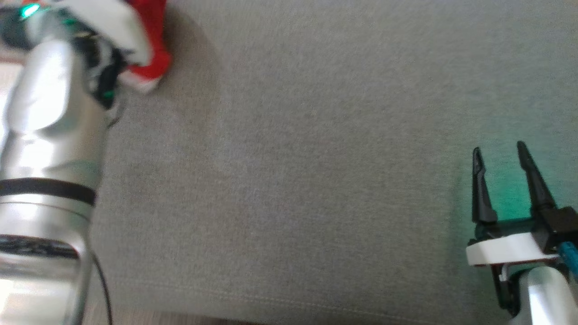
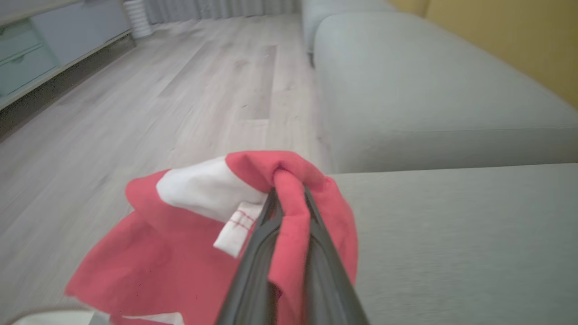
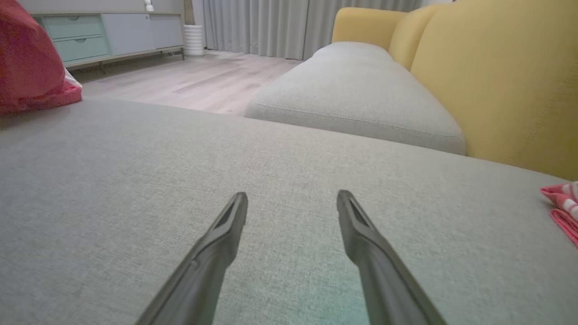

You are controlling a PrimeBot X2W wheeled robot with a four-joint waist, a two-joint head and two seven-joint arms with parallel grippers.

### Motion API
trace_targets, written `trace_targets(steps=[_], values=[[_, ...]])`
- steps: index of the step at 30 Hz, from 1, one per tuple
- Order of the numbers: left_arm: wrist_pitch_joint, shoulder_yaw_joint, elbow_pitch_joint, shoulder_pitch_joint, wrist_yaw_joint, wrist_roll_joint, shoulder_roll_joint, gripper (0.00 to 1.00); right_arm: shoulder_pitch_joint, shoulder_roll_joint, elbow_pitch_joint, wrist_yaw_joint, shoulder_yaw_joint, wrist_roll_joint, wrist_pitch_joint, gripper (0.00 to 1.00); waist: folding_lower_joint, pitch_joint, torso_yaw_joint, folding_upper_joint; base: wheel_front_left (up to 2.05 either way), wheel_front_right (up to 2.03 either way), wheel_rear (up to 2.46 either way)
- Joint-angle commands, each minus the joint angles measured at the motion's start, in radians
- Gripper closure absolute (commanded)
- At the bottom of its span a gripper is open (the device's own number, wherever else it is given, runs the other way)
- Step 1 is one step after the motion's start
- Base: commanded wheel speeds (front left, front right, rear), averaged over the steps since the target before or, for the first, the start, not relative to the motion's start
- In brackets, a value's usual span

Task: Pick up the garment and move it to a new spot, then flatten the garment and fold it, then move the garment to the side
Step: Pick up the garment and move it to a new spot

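Grey cushion (image 1: 293, 180), two garments (image 2: 158, 253), left hand (image 2: 290, 198) pinching one.

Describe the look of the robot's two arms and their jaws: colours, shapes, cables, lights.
The left arm is a rounded silvery tube with a black band, a thin black cable and a green light. The right arm is pale, with a white collar, a blue cable and jaws of two long, dark, tapering fingers.

free: cushion (image 1: 289, 180) centre | blocked: garments (image 1: 153, 58), one seemingly at far-left edge

No legible text anywhere.
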Motion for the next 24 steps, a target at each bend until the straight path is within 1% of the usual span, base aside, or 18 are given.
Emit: trace_targets(steps=[1, 4, 6, 9, 11, 14, 16, 18, 21, 24], values=[[0.046, -0.050, -0.126, -0.005, -0.006, -0.062, 0.023, 1.00, 0.012, 0.005, -0.008, 0.007, 0.032, 0.013, -0.016, 0.00, 0.0000, -0.105, -0.052, 0.0000, 0.00, 0.00, 0.00], [0.159, -0.168, -0.360, 0.066, -0.006, -0.191, 0.055, 1.00, 0.014, 0.006, 0.025, 0.007, 0.044, 0.056, -0.026, 0.00, 0.0000, -0.154, -0.087, 0.0000, 0.00, 0.00, 0.00], [0.245, -0.224, -0.547, 0.125, -0.006, -0.292, 0.092, 1.00, 0.015, 0.007, 0.041, 0.007, 0.048, 0.080, -0.029, 0.00, 0.0000, -0.181, -0.112, 0.0000, 0.00, 0.00, 0.00], [0.367, -0.261, -0.824, 0.216, -0.006, -0.411, 0.153, 1.00, 0.021, 0.007, 0.054, 0.007, 0.050, 0.105, -0.031, 0.00, 0.0000, -0.205, -0.150, 0.0000, 0.00, 0.00, 0.00], [0.437, -0.266, -0.980, 0.276, -0.004, -0.476, 0.180, 1.00, 0.022, 0.007, 0.048, 0.007, 0.052, 0.117, -0.032, 0.00, 0.0000, -0.205, -0.175, 0.0000, 0.00, 0.00, 0.00], [0.519, -0.283, -1.139, 0.356, 0.031, -0.527, 0.208, 1.00, 0.023, 0.007, 0.036, 0.007, 0.051, 0.134, -0.032, 0.00, 0.0000, -0.196, -0.207, 0.0000, 0.00, 0.00, 0.00], [0.550, -0.302, -1.181, 0.397, 0.059, -0.516, 0.230, 1.00, 0.024, 0.007, 0.031, 0.007, 0.051, 0.148, -0.032, 0.00, 0.0000, -0.186, -0.228, 0.0000, 0.00, 0.00, 0.00], [0.558, -0.324, -1.175, 0.435, 0.076, -0.489, 0.247, 1.00, 0.023, 0.007, 0.028, 0.007, 0.054, 0.161, -0.032, 0.00, 0.0000, -0.176, -0.250, 0.0000, 0.00, 0.00, 0.00], [0.534, -0.369, -1.099, 0.490, 0.092, -0.406, 0.278, 1.00, 0.025, 0.007, 0.030, 0.007, 0.064, 0.178, -0.032, 0.00, 0.0000, -0.167, -0.279, 0.0000, 0.00, 0.00, 0.00], [0.476, -0.401, -0.983, 0.540, 0.121, -0.315, 0.304, 1.00, 0.030, 0.007, 0.032, 0.007, 0.070, 0.191, -0.032, 0.00, 0.0000, -0.163, -0.299, 0.0000, 0.00, 0.00, 0.00]])
